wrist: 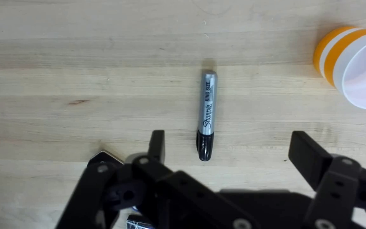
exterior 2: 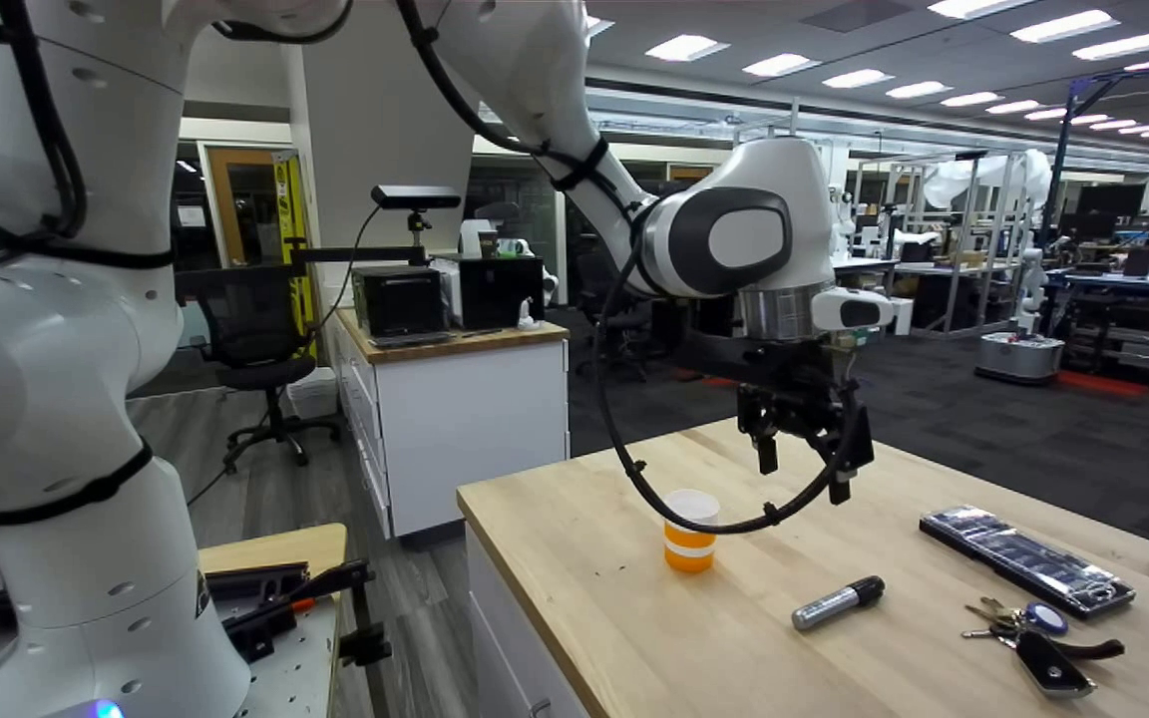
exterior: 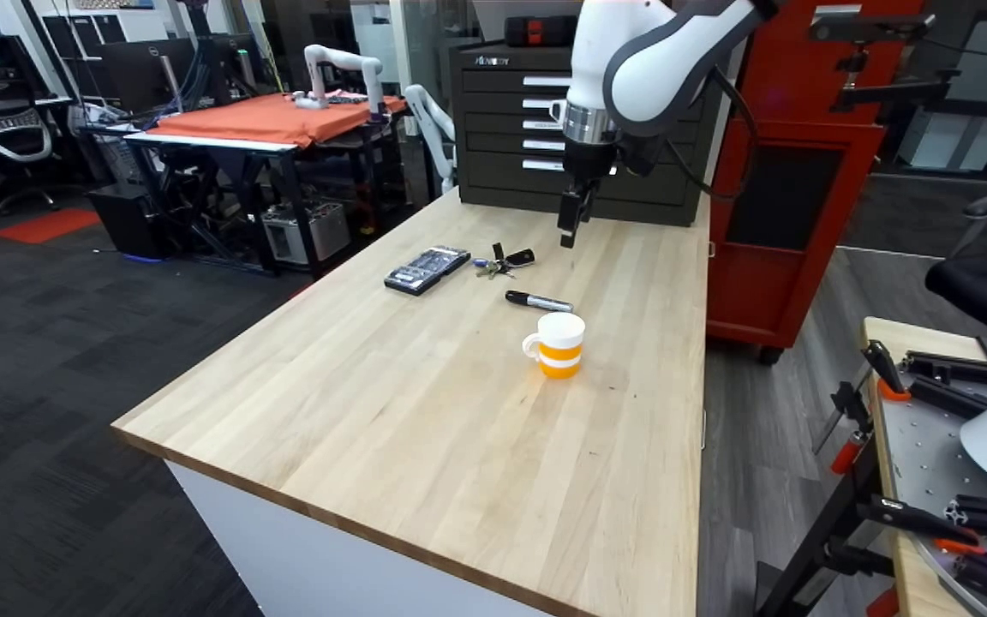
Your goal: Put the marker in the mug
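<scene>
The marker (wrist: 207, 111) lies flat on the tabletop (exterior: 425, 411), outside the mug (exterior: 559, 345) and near it, with its grey end closer to the mug than its black cap. The mug, banded in orange and white, stands upright in both exterior views; the wrist view looks partly into its pale inside, cut off by the picture edge. In an exterior view the arm's cable (exterior 2: 772, 516) crosses in front of it.

The end effector (wrist: 227, 146) hangs above the tabletop, touching neither the marker nor the mug. Its 2 fingers (wrist: 308, 159) are spread wide, and it has hold of nothing. In the wrist view the cap shows in the gap between them, lower down.

A bunch of keys (exterior 2: 1038, 653) lies just beside a flat black case (exterior 2: 1023, 558) with a shiny top; whether these 2 touch, I cannot tell. In an exterior view a dark chest of drawers (exterior: 502, 171) stands at the far end of the tabletop, with a red cabinet (exterior: 768, 296) next to it.
</scene>
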